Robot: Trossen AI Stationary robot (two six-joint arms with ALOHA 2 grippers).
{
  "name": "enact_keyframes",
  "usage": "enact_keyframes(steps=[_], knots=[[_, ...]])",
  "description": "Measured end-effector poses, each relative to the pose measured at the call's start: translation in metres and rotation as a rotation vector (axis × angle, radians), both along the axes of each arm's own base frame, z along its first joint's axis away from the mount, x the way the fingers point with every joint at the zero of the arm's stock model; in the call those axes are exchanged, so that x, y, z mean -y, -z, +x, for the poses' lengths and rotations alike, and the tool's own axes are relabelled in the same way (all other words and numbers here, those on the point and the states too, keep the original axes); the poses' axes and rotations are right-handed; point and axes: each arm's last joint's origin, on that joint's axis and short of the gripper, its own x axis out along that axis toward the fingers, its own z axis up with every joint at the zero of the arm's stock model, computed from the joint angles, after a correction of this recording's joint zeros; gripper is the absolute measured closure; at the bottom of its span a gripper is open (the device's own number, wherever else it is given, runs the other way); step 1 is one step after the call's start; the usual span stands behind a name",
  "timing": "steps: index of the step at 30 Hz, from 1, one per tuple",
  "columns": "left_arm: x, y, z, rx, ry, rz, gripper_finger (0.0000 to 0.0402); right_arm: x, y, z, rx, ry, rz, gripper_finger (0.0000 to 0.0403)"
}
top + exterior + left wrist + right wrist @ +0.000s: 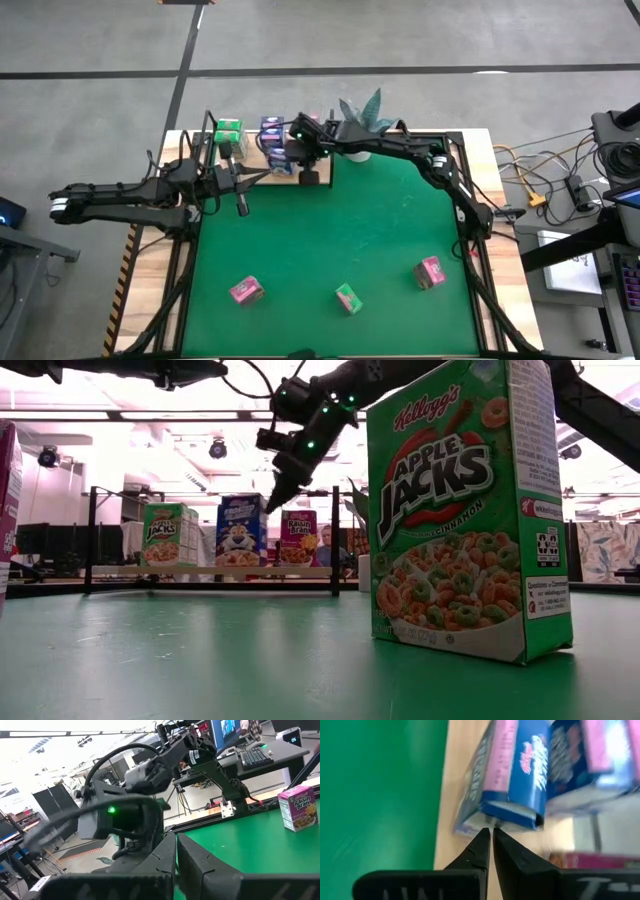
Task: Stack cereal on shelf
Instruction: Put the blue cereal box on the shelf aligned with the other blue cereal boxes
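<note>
The right gripper hangs over the shelf, its fingers clenched on nothing — a blue-and-white cereal carton stands just beyond their tips. The left gripper (fingers pressed together too, empty) waits beside the shelf's near edge. Three cartons lie well apart from both on the green desk — two pink, one green.
</note>
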Motion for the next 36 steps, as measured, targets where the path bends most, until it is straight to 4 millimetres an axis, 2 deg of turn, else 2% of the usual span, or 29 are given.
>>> enact_keyframes(steps=[4,12,22,36], knots=[[0.0,0.0,0.0,0.0,0.0,0.0,0.0402,0.003,0.004,0.008,0.089,-0.005,-0.055,0.0391],[0.0,0.0,0.0,-0.001,0.0,0.0,0.0402,0.001,0.011,0.003,0.018,0.009,-0.016,0.039],[0.0,0.0,0.0,-0.001,0.0,0.0,0.0402,0.001,0.009,0.011,0.124,-0.005,-0.021,0.039],[0.0,0.0,0.0,-0.001,0.0,0.0,0.0402,-0.005,0.01,0.013,0.122,-0.013,-0.018,0.039]])
